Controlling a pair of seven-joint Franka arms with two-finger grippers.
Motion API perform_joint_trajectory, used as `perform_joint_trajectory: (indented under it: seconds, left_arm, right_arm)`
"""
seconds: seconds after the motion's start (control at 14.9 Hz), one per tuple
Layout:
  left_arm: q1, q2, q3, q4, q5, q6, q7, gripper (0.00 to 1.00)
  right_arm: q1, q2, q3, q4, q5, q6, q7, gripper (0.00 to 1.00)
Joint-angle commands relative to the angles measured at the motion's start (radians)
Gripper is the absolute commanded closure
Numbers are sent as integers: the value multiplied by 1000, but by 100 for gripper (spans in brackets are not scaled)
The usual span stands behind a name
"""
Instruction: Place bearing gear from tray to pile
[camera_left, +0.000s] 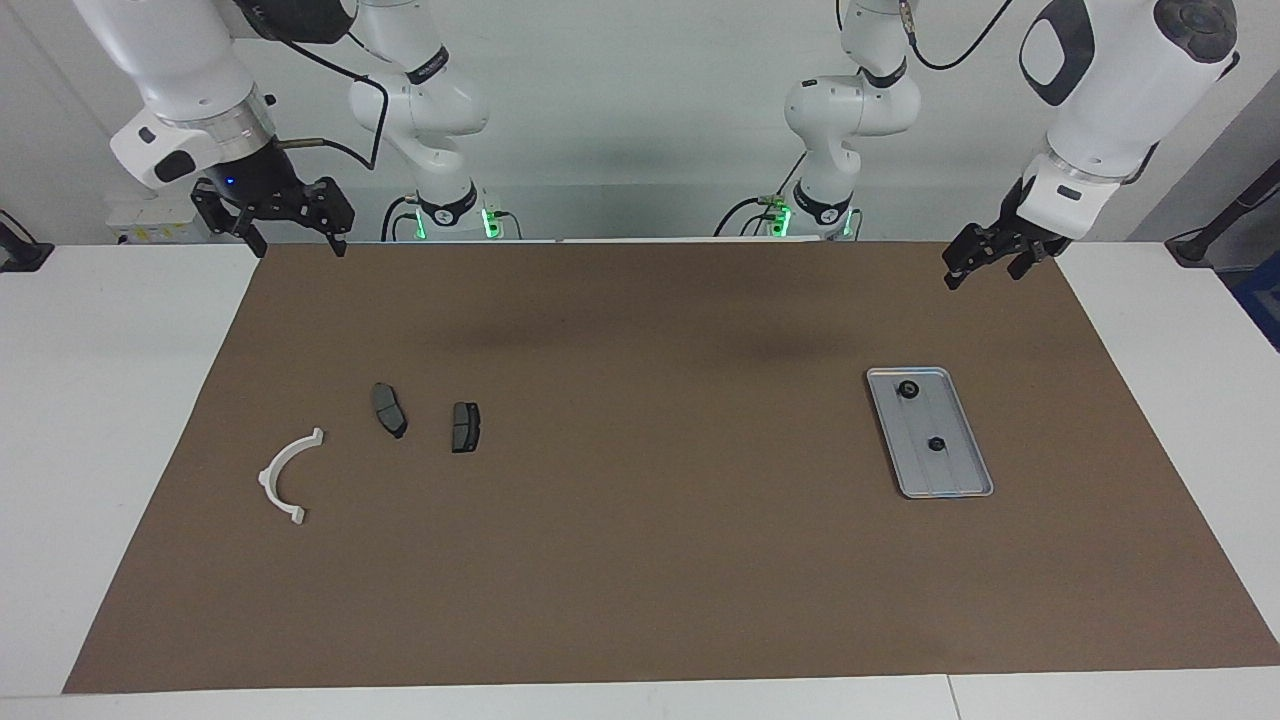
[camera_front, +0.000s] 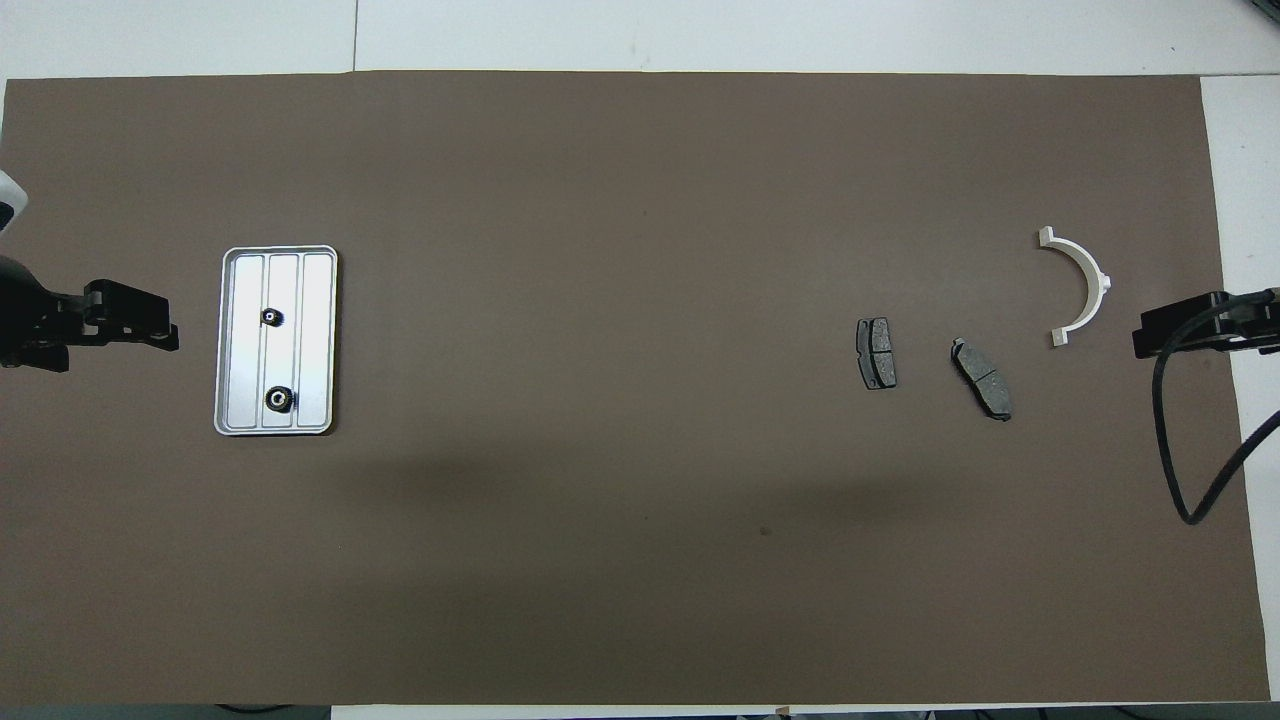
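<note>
gears (camera_front: 272, 317) in tray (camera_front: 318, 340), beside left claw (camera_front: 172, 337)

We've got 2 cams, both set well back. One sits high across the table (camera_left: 60, 420), facing the robots, arm bases along its top edge. The other hangs above the table's middle, looking straight down. They're half a turn apart; both take in the whole brown mat (camera_left: 660, 560), tray (camera_front: 228, 345) incl.
</note>
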Motion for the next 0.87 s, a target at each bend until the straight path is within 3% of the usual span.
perform_joint_trajectory:
  seconds: [0.0, 0.8]
  left_arm:
    - [-9, -4, 5, 8, 12, 1, 7, 0]
    - [3, -25, 12, -12, 11, 18, -7, 0]
  right_arm:
    - [-13, -31, -2, -51, 10, 32, 2, 0]
    - [-18, -33, -2, -60, 10, 53, 5, 0]
